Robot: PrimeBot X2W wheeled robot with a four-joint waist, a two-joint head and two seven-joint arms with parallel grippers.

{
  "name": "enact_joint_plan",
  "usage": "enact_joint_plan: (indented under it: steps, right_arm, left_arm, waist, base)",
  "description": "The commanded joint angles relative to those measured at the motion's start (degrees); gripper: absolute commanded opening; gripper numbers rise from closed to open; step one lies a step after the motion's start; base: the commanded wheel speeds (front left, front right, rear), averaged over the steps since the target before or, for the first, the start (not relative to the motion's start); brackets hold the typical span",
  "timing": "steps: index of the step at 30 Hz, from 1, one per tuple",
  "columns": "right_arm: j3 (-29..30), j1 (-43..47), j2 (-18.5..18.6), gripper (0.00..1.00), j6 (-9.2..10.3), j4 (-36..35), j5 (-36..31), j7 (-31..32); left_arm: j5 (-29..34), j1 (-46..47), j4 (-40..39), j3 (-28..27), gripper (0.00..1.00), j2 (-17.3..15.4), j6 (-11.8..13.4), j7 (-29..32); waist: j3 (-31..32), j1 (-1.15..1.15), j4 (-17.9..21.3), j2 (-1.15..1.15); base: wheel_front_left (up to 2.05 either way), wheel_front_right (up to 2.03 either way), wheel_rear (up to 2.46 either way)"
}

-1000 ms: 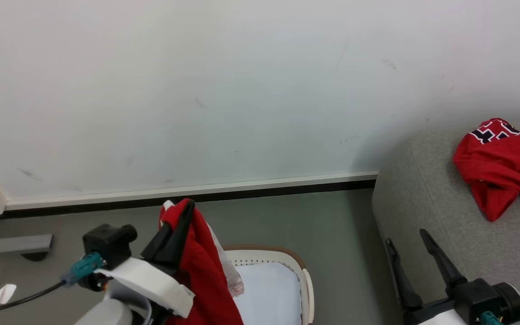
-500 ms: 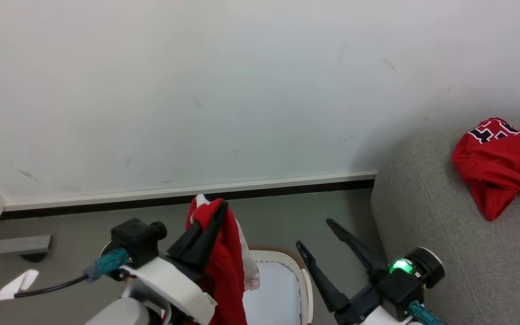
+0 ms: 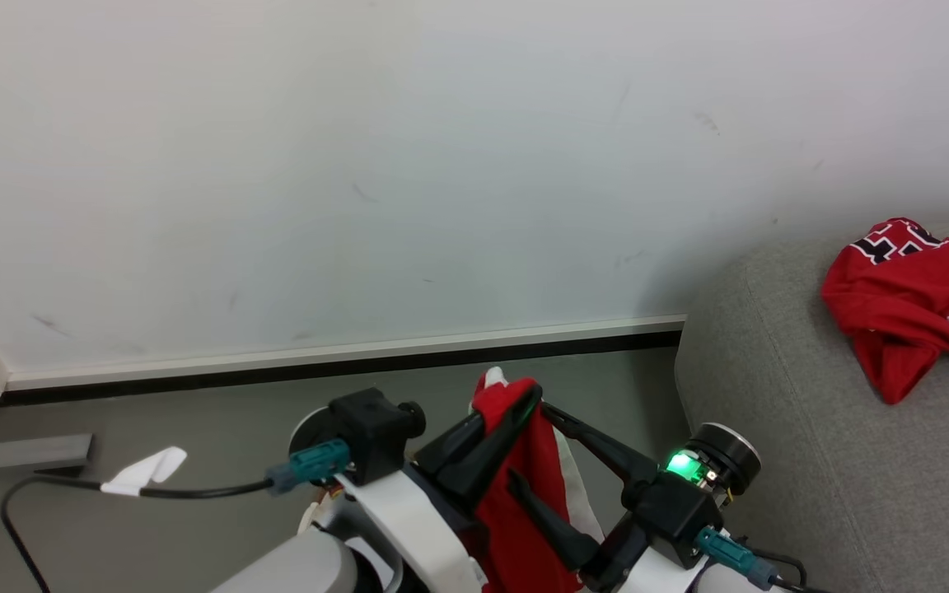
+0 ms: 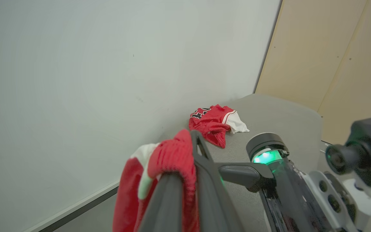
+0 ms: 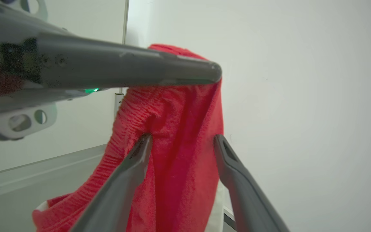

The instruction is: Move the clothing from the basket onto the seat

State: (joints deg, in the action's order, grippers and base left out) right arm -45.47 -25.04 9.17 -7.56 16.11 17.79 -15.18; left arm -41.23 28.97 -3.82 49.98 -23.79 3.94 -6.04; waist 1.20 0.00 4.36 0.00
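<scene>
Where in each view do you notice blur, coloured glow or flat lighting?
Head view: flat, even light on the wall, a green lamp glowing on the right wrist. Left wrist view: the close right end effector looks soft, tinged green. Right wrist view: the left gripper's finger crossing the top is blurred; the weave of the red jersey is sharp.

The left gripper [image 3: 517,402] rises up and rightward from its white forearm [image 3: 409,527], its two dark fingers pressed together on a fold of the red jersey [image 3: 524,511]. The right gripper [image 3: 529,445] angles up-left toward it, fingers spread wide, tips close by the hanging cloth.
</scene>
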Motion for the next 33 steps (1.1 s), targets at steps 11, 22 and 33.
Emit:
enact_joint_plan:
  steps: [11, 22, 33]
  right_arm:
    - [-2.03, -0.88, -0.01, 0.34, 0.15, 4.42, 4.45, 0.06]
    - [0.16, -1.11, 1.37, 0.0, 0.15, 4.07, 8.85, 0.05]
    - [9.25, -0.19, 5.09, 0.0, 0.15, 1.62, 8.09, 0.05]
  left_arm:
    - [0.19, 1.24, -3.57, 3.24, 0.0, 1.66, -2.0, 2.2]
    - [1.27, 0.52, -1.6, 3.07, 0.09, 0.89, -0.97, 0.88]
    - [3.61, -0.54, 2.59, 3.07, 1.0, 0.91, 0.32, -3.1]
  waist:
    - [-0.07, 0.0, 2.17, 0.0]
    - [-0.79, 0.0, 3.58, 0.0]
    - [-2.58, 0.0, 6.87, 0.0]
  base:
    - [0.0, 0.0, 0.0]
    - [0.0, 0.0, 0.0]
    - [0.0, 0.0, 0.0]
